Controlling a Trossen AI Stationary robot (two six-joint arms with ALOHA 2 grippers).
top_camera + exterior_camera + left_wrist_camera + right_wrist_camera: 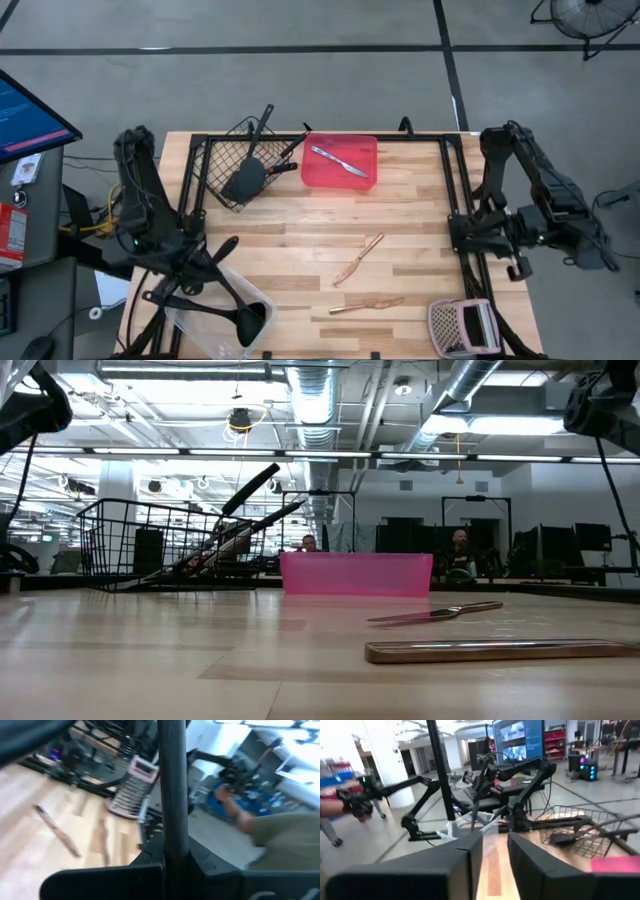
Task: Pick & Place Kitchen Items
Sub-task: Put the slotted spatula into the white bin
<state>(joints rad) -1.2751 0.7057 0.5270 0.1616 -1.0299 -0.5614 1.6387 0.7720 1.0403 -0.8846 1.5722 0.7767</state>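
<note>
My left gripper [222, 250] hangs over the clear tub [205, 328] at the table's near left corner, shut on a black utensil's handle [172, 795]. A black ladle [248, 320] lies with its bowl in the tub. My right gripper [495, 855] hovers over the table's right rail [520, 262], its fingers a narrow gap apart with nothing between them. Two tan sticks [358, 260] [367, 303] lie flat on the table's near middle. A silver knife [340, 160] lies in the red tray [318, 178]. A black spatula [245, 178] leans in the wire basket [215, 160]. My left gripper pinches the black handle [172, 847] between its two fingers, which lie across it. The handle runs straight away from the fingers, out of the left wrist view. Whether the ladle bowl in the tub belongs to this handle, I cannot tell.
A pinkish mesh item with a white part [462, 328] sits at the table's near right corner. The wire basket and red tray stand along the far edge. Bare wood [300, 235] lies across the table's middle. People show in the room beyond the table.
</note>
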